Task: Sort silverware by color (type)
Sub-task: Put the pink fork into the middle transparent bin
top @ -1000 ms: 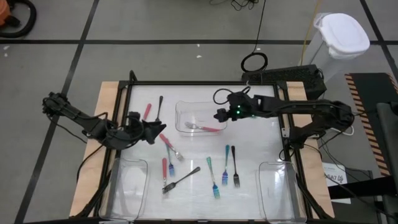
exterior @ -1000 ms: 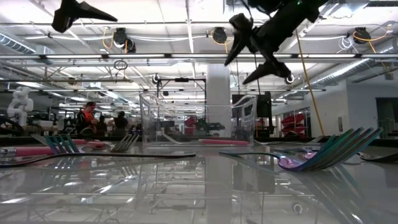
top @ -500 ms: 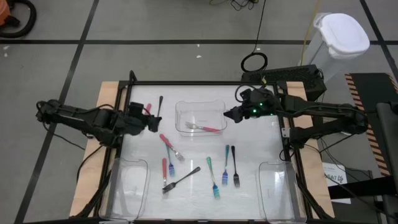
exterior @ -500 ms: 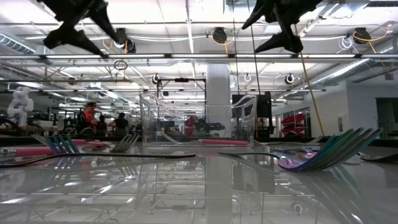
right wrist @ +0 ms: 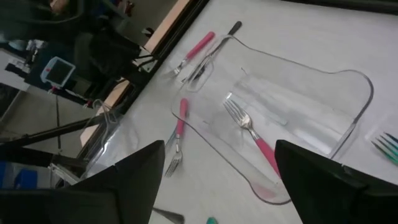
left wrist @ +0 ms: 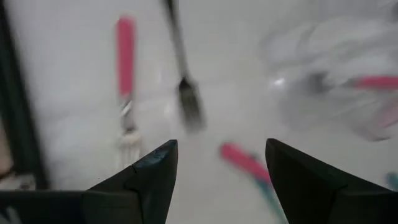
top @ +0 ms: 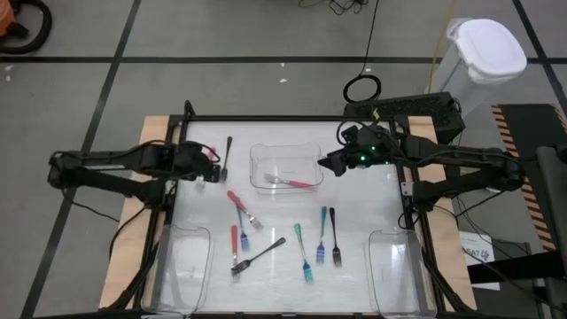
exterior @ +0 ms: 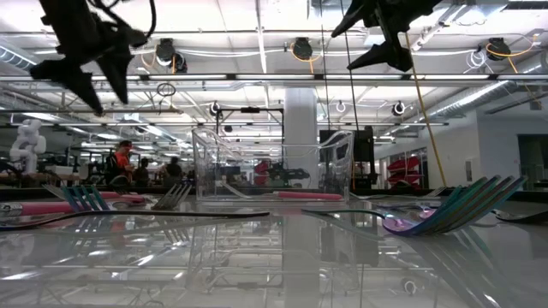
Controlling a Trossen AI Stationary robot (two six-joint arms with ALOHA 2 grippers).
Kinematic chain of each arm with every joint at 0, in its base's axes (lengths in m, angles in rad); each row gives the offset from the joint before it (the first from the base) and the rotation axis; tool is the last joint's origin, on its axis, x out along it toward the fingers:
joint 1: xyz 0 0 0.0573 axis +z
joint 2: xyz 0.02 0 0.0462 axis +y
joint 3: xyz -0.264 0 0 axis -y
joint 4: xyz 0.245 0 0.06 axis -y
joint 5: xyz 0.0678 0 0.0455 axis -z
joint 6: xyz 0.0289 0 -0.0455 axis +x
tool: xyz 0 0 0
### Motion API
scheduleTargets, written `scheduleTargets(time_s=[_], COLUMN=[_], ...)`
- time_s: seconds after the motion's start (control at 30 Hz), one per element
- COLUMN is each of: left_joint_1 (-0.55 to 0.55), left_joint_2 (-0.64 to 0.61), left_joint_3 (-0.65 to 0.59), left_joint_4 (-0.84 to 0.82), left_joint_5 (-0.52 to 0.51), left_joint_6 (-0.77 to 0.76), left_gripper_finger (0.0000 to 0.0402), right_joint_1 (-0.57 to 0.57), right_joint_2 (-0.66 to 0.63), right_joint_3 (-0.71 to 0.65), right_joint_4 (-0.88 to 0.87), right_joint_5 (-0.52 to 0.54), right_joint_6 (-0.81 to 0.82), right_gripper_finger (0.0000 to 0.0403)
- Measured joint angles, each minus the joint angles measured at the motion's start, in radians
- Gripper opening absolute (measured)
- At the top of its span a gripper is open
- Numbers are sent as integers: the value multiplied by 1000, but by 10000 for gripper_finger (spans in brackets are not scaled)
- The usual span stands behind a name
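**Glossy white surface, slim silverware scattered**

The white surface [top: 372, 213] sits on a grey taped floor. A clear plastic tray [top: 285, 168] at far centre holds one pink-handled fork [top: 292, 182]. Pink, teal and dark metal silverware [top: 301, 239] lies near centre. The left gripper [top: 211, 167] and the right gripper [top: 326, 162] hover with fingers spread, holding nothing.

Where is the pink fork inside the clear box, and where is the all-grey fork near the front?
pink fork [right wrist: 252, 134]: right wrist view, on its metal neck just above the pink handle.
clear box [top: 259, 151]: high view, on its rim.
all-grey fork [top: 259, 254]: high view, mid-handle.
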Motion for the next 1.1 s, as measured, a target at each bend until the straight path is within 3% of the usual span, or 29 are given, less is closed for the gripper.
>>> scheduleTargets(time_s=[0.13, 0.4, 0.83, 1.1], left_joint_1=[93, 236, 437, 528], left_joint_2=[34, 116, 257, 320], left_joint_3=[-27, -71, -86, -171], left_joint_4=[-19, -25, 17, 119], left_joint_5=[158, 265, 282, 299], left_joint_6=[74, 252, 639, 717], left_gripper_finger=[242, 242, 242, 242], right_joint_1=[0, 0, 0, 0], right_joint_2=[1, 1, 1, 1], right_joint_3=[0, 0, 0, 0], right_joint_4=[4, 6, -56, -56], right_joint_5=[0, -3, -4, -5], right_joint_6=[-36, -102, -99, -82], right_gripper_finger=[299, 299, 298, 298])
